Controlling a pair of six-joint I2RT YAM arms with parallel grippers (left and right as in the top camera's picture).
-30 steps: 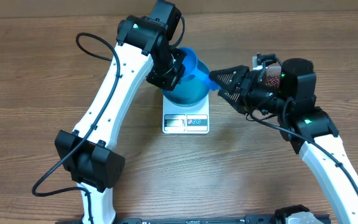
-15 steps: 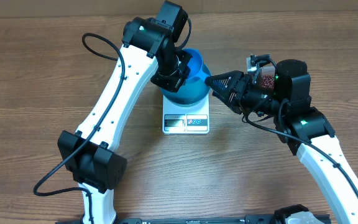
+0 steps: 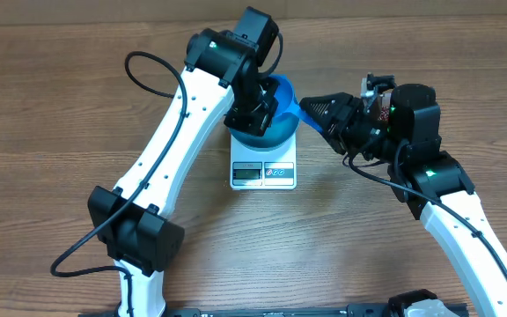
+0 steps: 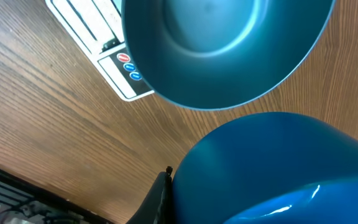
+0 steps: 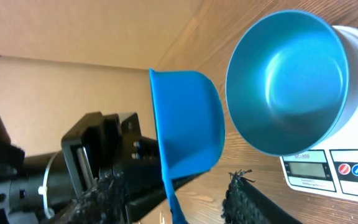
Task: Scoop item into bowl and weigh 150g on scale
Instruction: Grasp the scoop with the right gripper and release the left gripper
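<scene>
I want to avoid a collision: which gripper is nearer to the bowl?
Left. The left gripper hangs right over the bowl; the right gripper stands off to its side, beyond the rim.

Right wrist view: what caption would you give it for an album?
A blue scoop hangs in the air beside the empty teal bowl sitting on the white scale.

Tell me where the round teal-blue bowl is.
Overhead view, centre: the round teal-blue bowl sits on the small white square scale, next to the blue plastic scoop.
</scene>
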